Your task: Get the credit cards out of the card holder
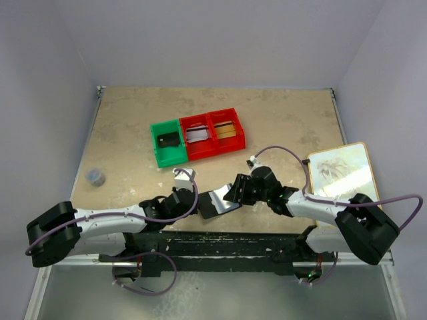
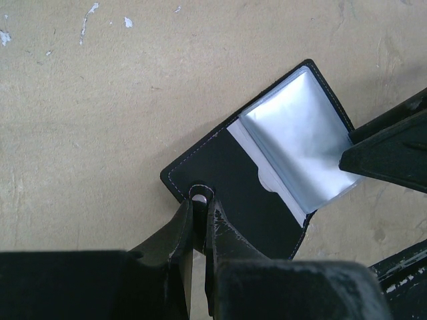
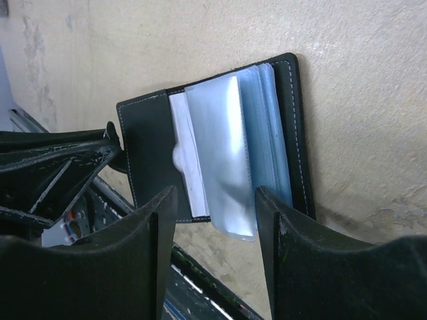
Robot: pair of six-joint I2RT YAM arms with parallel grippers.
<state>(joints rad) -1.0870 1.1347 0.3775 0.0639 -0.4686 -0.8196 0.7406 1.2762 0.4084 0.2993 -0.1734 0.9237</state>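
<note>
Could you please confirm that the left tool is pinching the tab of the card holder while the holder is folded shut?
Not quite: the card holder is open, not folded shut, with its clear sleeves fanned out, as the right wrist view shows. The left tool does pinch its tab.

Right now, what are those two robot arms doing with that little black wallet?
The left end effector is pinched shut on the edge of the small black folding card holder, which lies open on the table. The right end effector is open, its fingers either side of the clear plastic sleeves. Flat cards lie in the red plastic bins.
</note>
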